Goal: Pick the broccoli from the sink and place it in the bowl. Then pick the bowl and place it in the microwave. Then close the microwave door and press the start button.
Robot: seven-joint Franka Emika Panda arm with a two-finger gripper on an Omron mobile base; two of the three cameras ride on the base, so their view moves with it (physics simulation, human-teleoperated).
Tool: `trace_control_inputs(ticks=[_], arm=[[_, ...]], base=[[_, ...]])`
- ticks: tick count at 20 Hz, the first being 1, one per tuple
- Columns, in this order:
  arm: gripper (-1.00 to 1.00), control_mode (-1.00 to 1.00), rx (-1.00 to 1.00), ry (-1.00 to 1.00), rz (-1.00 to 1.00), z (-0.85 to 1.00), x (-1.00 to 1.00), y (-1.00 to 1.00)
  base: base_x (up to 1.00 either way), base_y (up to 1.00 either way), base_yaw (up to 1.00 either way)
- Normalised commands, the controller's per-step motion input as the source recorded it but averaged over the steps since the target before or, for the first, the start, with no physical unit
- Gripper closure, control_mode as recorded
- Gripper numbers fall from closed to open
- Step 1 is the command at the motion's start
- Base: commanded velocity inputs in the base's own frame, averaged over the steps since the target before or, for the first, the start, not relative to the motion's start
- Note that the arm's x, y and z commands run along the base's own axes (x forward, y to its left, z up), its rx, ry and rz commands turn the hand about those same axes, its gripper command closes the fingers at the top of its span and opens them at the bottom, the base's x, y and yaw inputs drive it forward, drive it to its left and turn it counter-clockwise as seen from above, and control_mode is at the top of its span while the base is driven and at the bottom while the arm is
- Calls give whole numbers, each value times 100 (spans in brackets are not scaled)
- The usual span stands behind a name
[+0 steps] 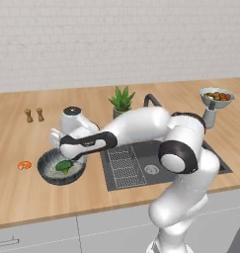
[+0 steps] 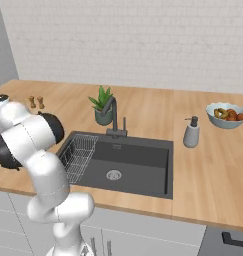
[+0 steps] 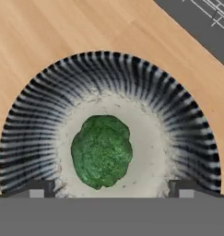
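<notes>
The small green broccoli (image 3: 102, 151) (image 1: 65, 165) lies inside the wide dark speckled bowl (image 3: 35, 138) (image 1: 45, 167), on its whitish floor. The bowl stands on the wooden counter just left of the sink (image 1: 156, 160) (image 2: 138, 160). My gripper (image 3: 112, 190) (image 1: 64, 154) hovers right above the bowl, open; its two dark fingertips (image 3: 37, 189) stand wide apart on either side of the broccoli and hold nothing. The arm stretches left across the sink's wire rack (image 1: 122, 165) (image 2: 78, 152). The microwave and its door are out of view.
A potted plant (image 1: 122, 101) (image 2: 102, 107) and the faucet (image 2: 113, 115) stand behind the sink. On its right are a soap dispenser (image 2: 192, 132) and a light bowl of food (image 2: 227, 115). Two shakers (image 1: 34, 115) and a small orange item (image 1: 24, 165) lie left of the bowl.
</notes>
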Motion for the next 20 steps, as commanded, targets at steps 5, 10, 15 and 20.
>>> trace_control_inputs(ticks=[5,10,15,20], arm=[[-100,-100,14,15,0,84,-43,-65],[-100,-100,1,12,0,23,-33,-47],[-100,-100,-1,1,1,-6,8,-19],[-100,-100,-5,10,5,-2,11,-2]], base=[[0,0,0],[0,0,0],[0,0,0],[0,0,0]])
